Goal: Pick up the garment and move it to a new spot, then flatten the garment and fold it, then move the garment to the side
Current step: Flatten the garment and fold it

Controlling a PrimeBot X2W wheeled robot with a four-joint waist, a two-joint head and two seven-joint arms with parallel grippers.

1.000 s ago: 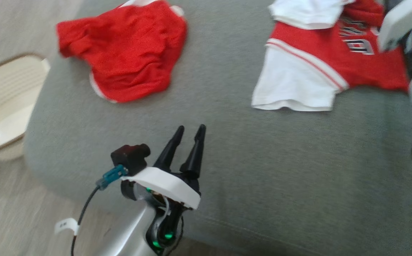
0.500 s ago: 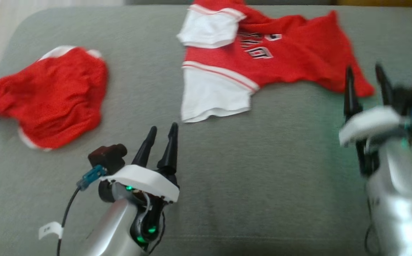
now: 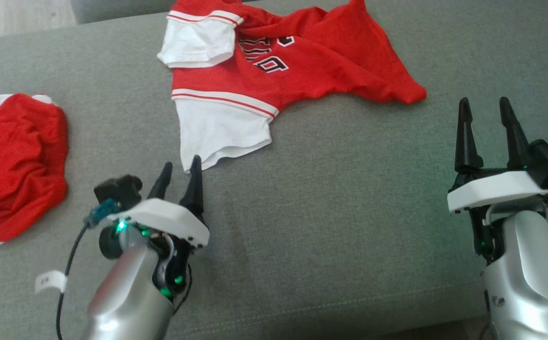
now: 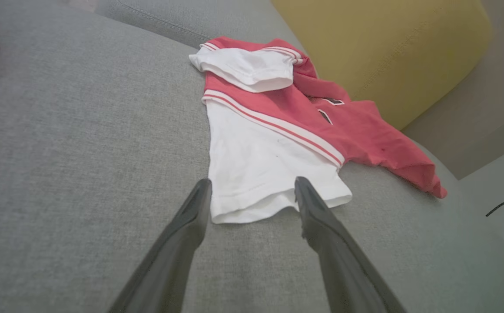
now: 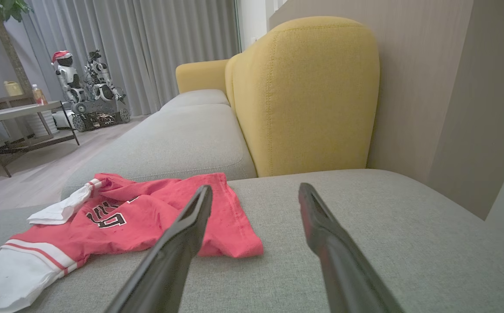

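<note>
Now my left pincer (image 3: 181,163) and right pincer (image 3: 484,100) gape empty over the sofa (image 3: 349,212), left tips near the jersey (image 3: 312,71).

Two garments lie on the one grey sofa (image 3: 349,212): one red-and-white jersey (image 3: 302,71) far in the middle and one crumpled red garment (image 3: 14,160) at the left. Two grippers stand near, the left gripper (image 3: 181,162) and the right gripper (image 3: 484,100), each with two dark fingers (image 3: 464,137). Along the sofa's far side are two yellow back cushions (image 5: 304,95), and far off to the left is one table (image 5: 17,111).
</note>
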